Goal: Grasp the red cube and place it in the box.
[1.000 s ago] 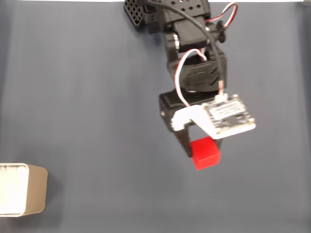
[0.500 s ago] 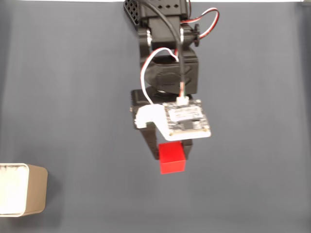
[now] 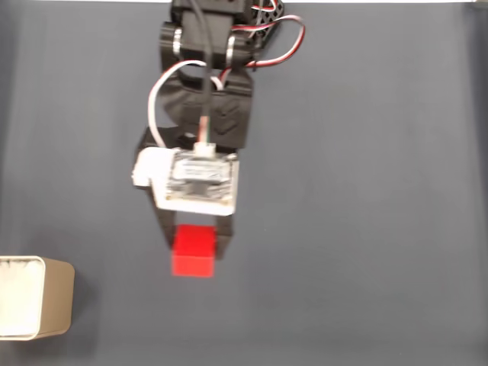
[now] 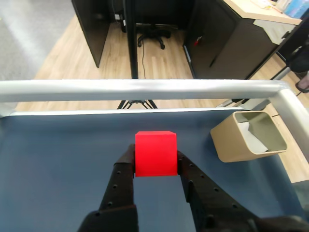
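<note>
A dark blue-grey table is spreading across the fixed view, and in the wrist view its far edge is running under a silver metal rail, with a wooden floor and dark office furniture lying beyond.

The black arm is reaching down from the top edge of the fixed view, left of centre, with red, white and black wires looping over it and a pale circuit board sitting on its wrist.

The box is sitting at the lower left of the fixed view, partly cut off by the left edge, well apart from the arm. In the wrist view the same tan container is standing upright at the right, near the rail's corner, showing its white inside.

The gripper is holding its two black fingers partly closed, pressing against opposite sides of the red cube, which is sitting squarely between the tips. In the fixed view the cube is showing just below the circuit board, right of the box and clearly separated from it. The cube is hanging above the table.
</note>
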`<state>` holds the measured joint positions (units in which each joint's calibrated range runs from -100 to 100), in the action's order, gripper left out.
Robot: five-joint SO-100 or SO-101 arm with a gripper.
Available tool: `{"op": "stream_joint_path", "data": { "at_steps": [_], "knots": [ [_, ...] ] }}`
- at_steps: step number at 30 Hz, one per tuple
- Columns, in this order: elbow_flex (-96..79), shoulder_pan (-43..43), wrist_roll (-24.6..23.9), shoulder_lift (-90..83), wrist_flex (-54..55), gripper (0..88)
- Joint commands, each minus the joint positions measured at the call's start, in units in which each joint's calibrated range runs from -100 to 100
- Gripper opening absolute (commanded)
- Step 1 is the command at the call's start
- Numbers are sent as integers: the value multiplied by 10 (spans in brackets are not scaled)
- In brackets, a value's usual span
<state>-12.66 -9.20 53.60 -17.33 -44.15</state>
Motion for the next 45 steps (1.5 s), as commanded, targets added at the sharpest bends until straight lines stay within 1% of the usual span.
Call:
{"op": "stream_joint_path", "data": {
  "at_steps": [1,19,45],
  "knots": [
    [46,-34,-3,10,5,85],
    [175,-115,-7,128,6,83],
    [368,-181,-6,298,6,82]
  ]
}}
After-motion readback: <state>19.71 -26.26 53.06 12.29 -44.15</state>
